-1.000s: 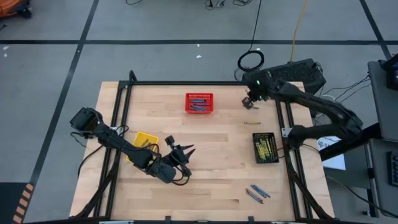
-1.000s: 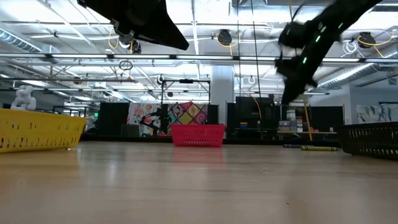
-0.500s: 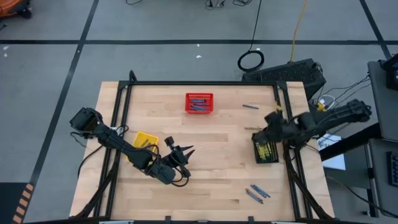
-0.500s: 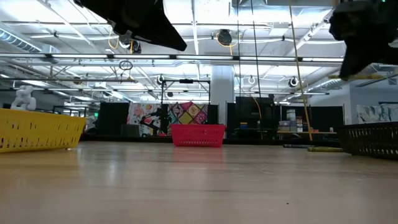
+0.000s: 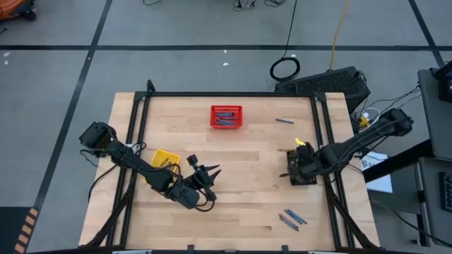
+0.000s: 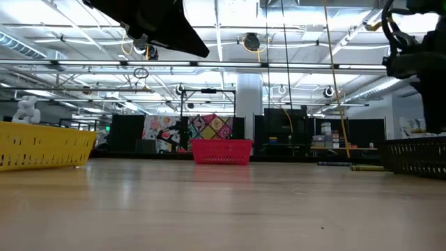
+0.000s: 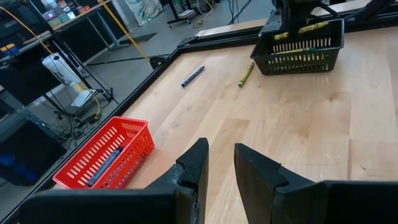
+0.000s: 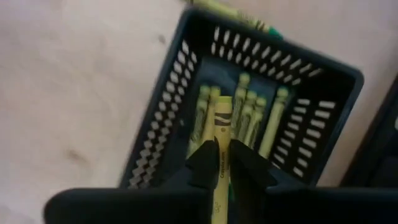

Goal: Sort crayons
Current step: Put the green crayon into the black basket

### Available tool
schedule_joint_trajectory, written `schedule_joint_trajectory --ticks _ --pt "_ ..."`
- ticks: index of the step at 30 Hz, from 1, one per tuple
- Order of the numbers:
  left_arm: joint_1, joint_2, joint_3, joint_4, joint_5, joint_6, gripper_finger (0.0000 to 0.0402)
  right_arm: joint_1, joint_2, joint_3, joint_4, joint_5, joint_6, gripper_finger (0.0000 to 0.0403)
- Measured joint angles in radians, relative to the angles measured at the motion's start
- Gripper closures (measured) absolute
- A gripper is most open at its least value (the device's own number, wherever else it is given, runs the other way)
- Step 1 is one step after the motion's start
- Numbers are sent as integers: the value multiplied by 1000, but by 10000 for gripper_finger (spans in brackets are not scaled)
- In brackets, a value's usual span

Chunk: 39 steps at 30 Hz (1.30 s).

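Pinching a yellow-green crayon between its fingertips, the right gripper hangs directly over the black basket, which sits near the table's right edge. The crayon points down into the basket, lined up with the yellow-green crayons already lying side by side on its floor, so this looks like the drop-off for that colour. The held stick is thin and short, with a dark printed band on its paper wrap and the same dull yellow-green as its neighbours below.

Sorting by colour explains the layout: the red basket at the far side holds blue crayons, and the yellow basket sits beside the left arm. Loose crayons are not yet sorted: a blue one on the wood right of the red basket, a yellow-green one just beside the black basket, and two bluish-grey ones near the front edge.

The left gripper waits above the table near the yellow basket, its fingers slightly apart and holding nothing.
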Motion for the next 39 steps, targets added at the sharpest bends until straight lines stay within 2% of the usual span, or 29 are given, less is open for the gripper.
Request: schedule_joint_trajectory --ticks 6,10,13,16,20,23,27,30,39 --pt "0 0 0 0 13 0 320 -31 26 6 -42 -104 -183 290" --pt "0 0 0 1 17 0 320 -100 33 59 16 -182 -373 249" --pt "0 0 0 8 17 0 320 -156 83 115 136 -197 -624 242" --pt "5 0 0 11 20 -1 320 -215 189 167 222 -197 -910 247" --pt "5 0 0 12 20 -2 320 -296 388 246 188 -195 -1219 259" --pt "5 0 0 16 21 -2 320 -352 532 303 126 -165 -1389 264" --pt "5 0 0 16 21 -3 320 -414 678 374 44 -62 -1516 265" --pt "5 0 0 17 21 -6 320 -454 736 406 43 -61 -1585 266" --pt "5 0 0 16 21 -5 320 -560 774 399 43 -65 -1654 276"
